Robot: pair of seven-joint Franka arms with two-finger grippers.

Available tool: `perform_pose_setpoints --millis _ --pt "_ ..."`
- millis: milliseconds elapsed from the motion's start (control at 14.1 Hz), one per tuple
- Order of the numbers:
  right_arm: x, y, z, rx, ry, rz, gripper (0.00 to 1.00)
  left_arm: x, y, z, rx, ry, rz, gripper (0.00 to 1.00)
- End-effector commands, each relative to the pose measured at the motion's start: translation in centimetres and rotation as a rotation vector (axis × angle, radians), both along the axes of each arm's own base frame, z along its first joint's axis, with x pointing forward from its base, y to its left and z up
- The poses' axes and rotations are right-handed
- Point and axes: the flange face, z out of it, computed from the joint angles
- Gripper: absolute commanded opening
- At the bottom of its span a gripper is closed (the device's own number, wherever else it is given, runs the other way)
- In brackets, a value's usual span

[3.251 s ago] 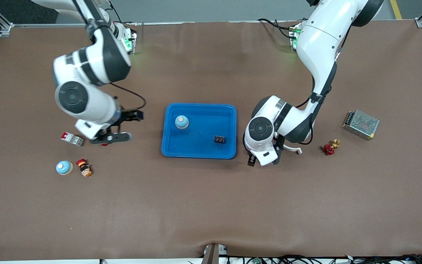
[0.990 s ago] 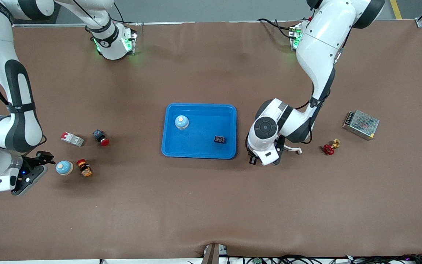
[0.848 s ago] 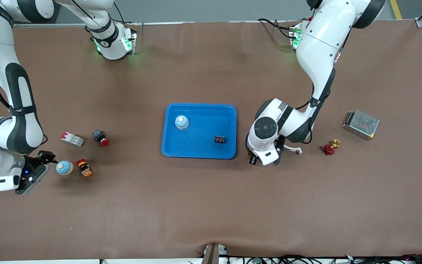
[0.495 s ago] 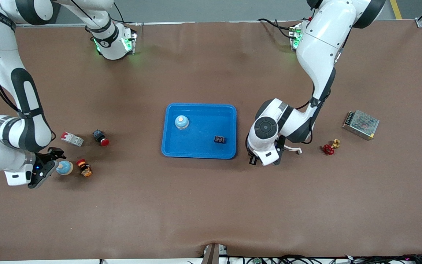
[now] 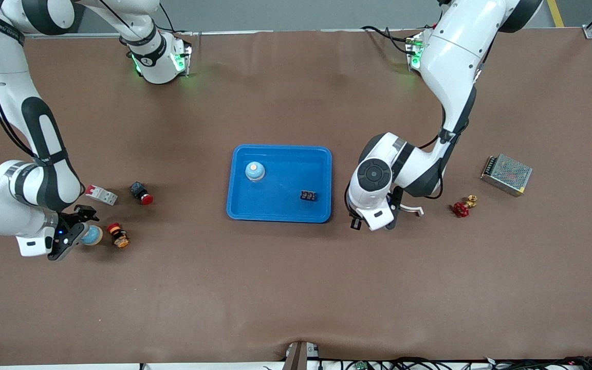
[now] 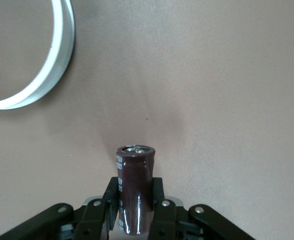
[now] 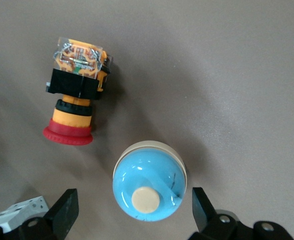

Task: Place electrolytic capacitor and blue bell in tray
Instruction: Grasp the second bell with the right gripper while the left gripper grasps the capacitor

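The blue tray (image 5: pixel 279 211) lies mid-table with one blue bell (image 5: pixel 255 171) in it. A second blue bell (image 7: pixel 149 187) with a cream knob stands on the table toward the right arm's end, partly covered (image 5: pixel 93 236) in the front view. My right gripper (image 7: pixel 134 212) is open and straddles this bell, one finger on each side and neither touching it. My left gripper (image 6: pixel 135 210) is shut on the electrolytic capacitor (image 6: pixel 135 185), a dark brown cylinder pointing down at bare table. The left hand (image 5: pixel 374 216) hangs beside the tray's edge toward the left arm's end.
A small black display part (image 5: pixel 308 195) lies in the tray. A red-and-orange emergency button (image 5: pixel 117 235) lies beside the outer bell, with a push button (image 5: pixel 142 193) and a breaker (image 5: pixel 102 195) farther back. A white ring (image 5: pixel 411 209), a red valve (image 5: pixel 463 206) and a mesh box (image 5: pixel 506 174) lie toward the left arm's end.
My right gripper has travelled from beside the outer bell to over it and now straddles it. The left arm has barely shifted and keeps the capacitor.
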Motion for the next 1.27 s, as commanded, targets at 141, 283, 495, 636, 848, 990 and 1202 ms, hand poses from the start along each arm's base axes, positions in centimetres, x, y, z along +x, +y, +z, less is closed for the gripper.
perform_pose_setpoints --millis 141,283,495,636,848,990,1202 --pt "-0.1 0.0 0.0 0.015 -0.029 0.016 1.00 -1.5 -1.2 2.8 0.009 0.035 -0.019 0.00" --pt "0.0 0.1 -0.4 0.012 -0.038 0.017 1.00 -2.1 -2.1 3.5 -0.002 0.041 -0.026 0.00" --pt "-0.1 -0.1 -1.0 0.013 -0.035 0.014 1.00 -2.8 -3.1 4.5 -0.021 0.049 -0.007 0.00" --pt "-0.1 -0.2 -1.4 0.012 -0.039 0.023 1.00 -3.6 -4.3 5.0 -0.035 0.049 0.001 0.00" --pt "-0.2 -0.4 -1.9 0.012 -0.041 0.026 1.00 -5.0 -6.1 6.2 -0.046 0.056 0.019 0.00" --pt "-0.1 -0.4 -2.2 0.011 -0.046 0.025 1.00 -5.6 -7.7 7.4 -0.062 0.059 0.024 0.00" --pt "-0.1 -0.4 -2.2 0.011 -0.049 0.028 1.00 -6.4 -9.4 8.2 -0.081 0.056 0.040 0.00"
